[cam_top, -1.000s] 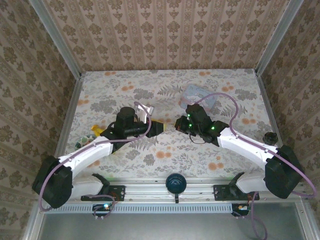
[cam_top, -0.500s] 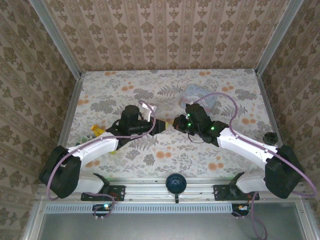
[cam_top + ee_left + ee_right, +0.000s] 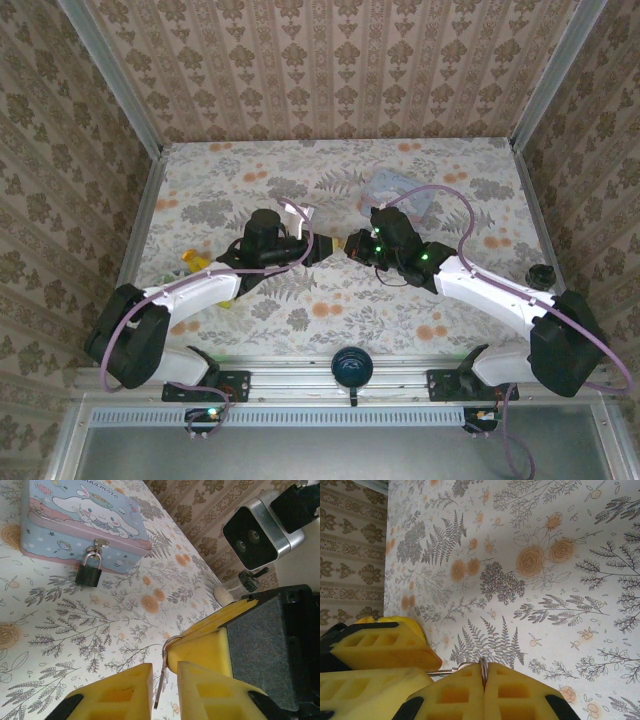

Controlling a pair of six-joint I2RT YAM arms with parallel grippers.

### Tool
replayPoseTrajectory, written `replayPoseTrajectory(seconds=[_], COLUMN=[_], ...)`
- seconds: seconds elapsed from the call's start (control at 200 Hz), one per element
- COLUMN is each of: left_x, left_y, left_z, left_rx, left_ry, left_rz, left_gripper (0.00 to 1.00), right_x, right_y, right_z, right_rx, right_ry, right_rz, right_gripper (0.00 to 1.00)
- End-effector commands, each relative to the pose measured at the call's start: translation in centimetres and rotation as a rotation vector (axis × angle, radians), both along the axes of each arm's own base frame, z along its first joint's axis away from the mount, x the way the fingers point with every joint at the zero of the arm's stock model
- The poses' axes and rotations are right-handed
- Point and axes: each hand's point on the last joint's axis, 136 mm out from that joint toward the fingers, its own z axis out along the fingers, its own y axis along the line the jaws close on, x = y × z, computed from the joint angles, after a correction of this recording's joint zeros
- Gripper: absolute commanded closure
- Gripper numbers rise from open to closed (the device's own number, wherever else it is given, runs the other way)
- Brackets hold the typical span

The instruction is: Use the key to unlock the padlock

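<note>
Floral-print tabletop [image 3: 220,180], alu edge rails [image 3: 138,230], damask-wallpaper walls [image 3: 330,60] on 3 sides

Damask-papered walls [image 3: 330,70], floral-print tabletop [image 3: 330,310]

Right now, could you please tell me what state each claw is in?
Left claw: open a little, straddling the key blade, not clamped.
Right claw: closed on the key's ring.

Floral-print table [image 3: 300,180]. Pale blue tin [image 3: 75,520] sits toward the back, padlock [image 3: 89,575] hanging at its clasp. Black knob [image 3: 541,274] near right edge.
</note>
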Motion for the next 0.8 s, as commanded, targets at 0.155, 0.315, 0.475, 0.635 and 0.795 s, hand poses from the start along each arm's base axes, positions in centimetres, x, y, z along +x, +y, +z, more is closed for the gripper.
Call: replayPoseTrajectory(seconds=[0.155,0.315,0.475,0.635,0.795], left_x=[0.2,0.2,0.2,0.3,0.4], left_y=[-0.1,-0.1,-0.2,-0.2,-0.2], left_z=[-0.1,-0.5,-0.7,-0.5,-0.3], left_rx=[-0.009,-0.001,0.002,0.001,0.002], left_ry=[0.0,0.006,0.011,0.003,-0.009], left_rz=[0.005,0.004,0.0,0.003,0.001], left_gripper=[0.74,0.75,0.79,0.86,1.0], right_x=[-0.1,-0.1,-0.1,-0.1,-0.1], right_y=[0.5,0.5,0.5,0.6,0.7], right_z=[1.8,2.1,2.0,1.9,1.8], right_rx=[0.046,0.052,0.053,0.053,0.052], right_ry=[-0.03,-0.036,-0.033,-0.029,-0.026], right_rz=[0.002,0.002,0.002,0.005,0.006], right_gripper=[1.0,1.0,1.0,1.0,1.0])
